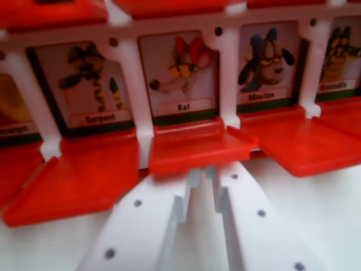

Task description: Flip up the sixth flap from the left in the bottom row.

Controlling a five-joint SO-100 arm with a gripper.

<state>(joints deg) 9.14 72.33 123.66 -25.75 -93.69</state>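
A white game frame [228,73] holds a row of picture cards labelled Serpent [90,84], Rat [181,70], Mouton [265,62] and a crocodile card [341,56]. In front of each card a red flap lies flat. The Rat flap [194,148] is in the centre, its front edge slightly raised. My gripper [202,176] reaches in from below, and its two white fingers [141,226] converge just under that front edge. The tips are almost together with nothing between them. I cannot tell whether they touch the flap.
The red Serpent flap [79,178] lies to the wrist view's left and the Mouton flap [302,144] to the right. More red flaps [53,11] show in the row above. A white tabletop [333,214] lies under the gripper.
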